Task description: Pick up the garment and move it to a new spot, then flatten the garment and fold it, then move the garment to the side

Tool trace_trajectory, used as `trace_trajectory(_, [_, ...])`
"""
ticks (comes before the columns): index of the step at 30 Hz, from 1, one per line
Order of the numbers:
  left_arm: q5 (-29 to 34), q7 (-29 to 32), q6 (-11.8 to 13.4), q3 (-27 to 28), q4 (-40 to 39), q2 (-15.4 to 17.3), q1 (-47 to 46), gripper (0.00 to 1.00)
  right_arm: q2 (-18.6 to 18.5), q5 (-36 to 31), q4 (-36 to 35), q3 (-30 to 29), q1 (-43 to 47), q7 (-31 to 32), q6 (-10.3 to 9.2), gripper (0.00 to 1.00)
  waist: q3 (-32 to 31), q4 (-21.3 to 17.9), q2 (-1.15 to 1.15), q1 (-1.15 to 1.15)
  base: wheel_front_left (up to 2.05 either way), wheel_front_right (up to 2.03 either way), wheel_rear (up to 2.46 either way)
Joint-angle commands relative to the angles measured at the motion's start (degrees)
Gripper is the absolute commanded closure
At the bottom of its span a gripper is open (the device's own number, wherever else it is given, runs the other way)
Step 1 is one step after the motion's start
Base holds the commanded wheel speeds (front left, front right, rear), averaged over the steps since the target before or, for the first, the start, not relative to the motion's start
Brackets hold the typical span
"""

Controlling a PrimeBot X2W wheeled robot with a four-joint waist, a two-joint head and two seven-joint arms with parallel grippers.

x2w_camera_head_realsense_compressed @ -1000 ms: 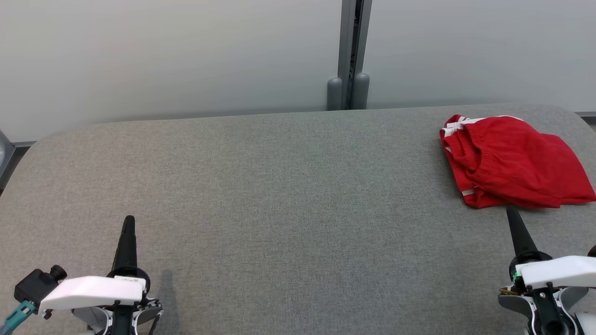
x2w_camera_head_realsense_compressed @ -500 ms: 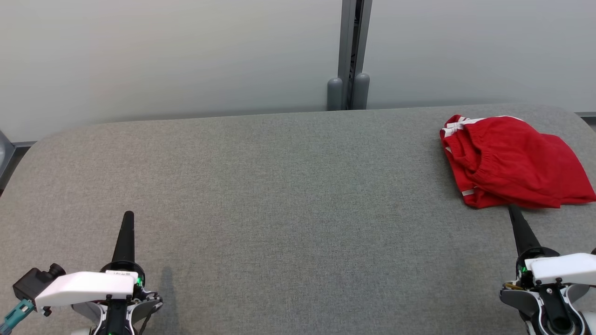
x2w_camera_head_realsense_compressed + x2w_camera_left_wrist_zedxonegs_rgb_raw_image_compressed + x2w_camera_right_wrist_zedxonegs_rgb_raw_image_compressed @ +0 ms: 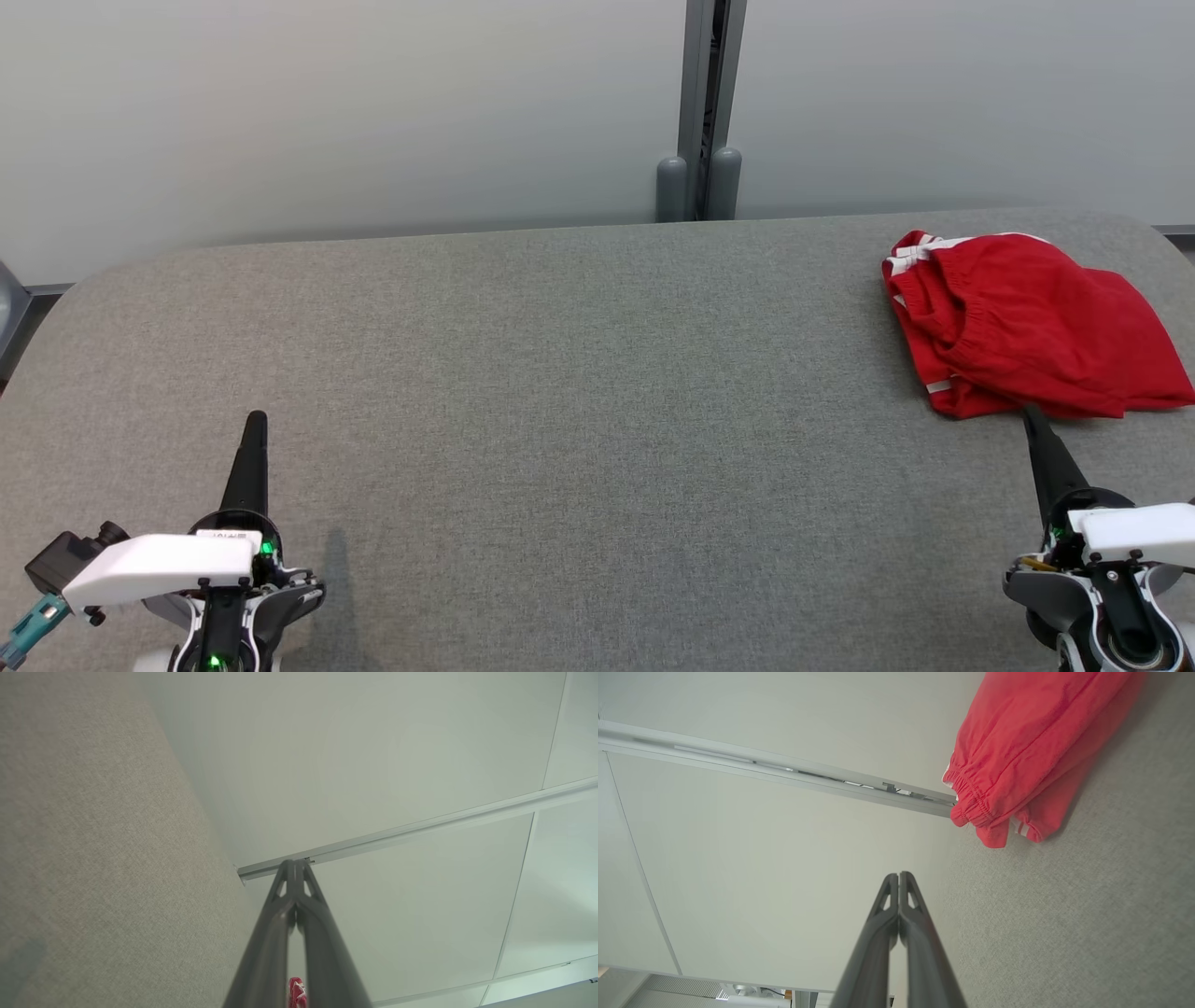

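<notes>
Garment (image 3: 1027,322) lies at the worktop's (image 3: 560,373) far right corner. Left fingers (image 3: 250,467) pressed together; right fingers (image 3: 1047,453) likewise, tips near the garment.

grey fabric-covered table (image 3: 523,373), rounded corners. pale frosted wall panels (image 3: 327,112) behind, split by a grey metal post (image 3: 700,103). light soft, even.

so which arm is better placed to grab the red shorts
Right. The right gripper, shut, has its tips close to the hem of the red shorts at the right end of the grey table. The left gripper, also shut, sits far to the left. It must open first.
</notes>
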Motion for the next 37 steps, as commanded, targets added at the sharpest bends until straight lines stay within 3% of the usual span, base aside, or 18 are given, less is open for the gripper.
trace_trajectory(1, [-1.15,0.24,-0.40,0.28,-0.15,0.35,-1.50,1.00,-0.17,0.95,-0.15,-0.36,-1.01,0.45,0.11,1.00,0.00,0.00,0.00,0.00,0.00,0.00,0.00])
trace_trajectory(27, [-12.11,2.93,-0.60,0.63,1.05,0.44,-3.42,1.00,0.60,10.59,1.16,-2.34,-2.08,3.61,0.12,1.00,-0.06,0.05,0.00,0.00,0.00,0.00,0.00])
trace_trajectory(37, [-12.39,3.14,-0.62,0.64,1.08,0.44,-3.43,1.00,0.60,10.84,1.14,-2.43,-2.22,3.68,0.12,1.00,-0.07,0.05,0.00,0.00,0.00,0.00,0.00])
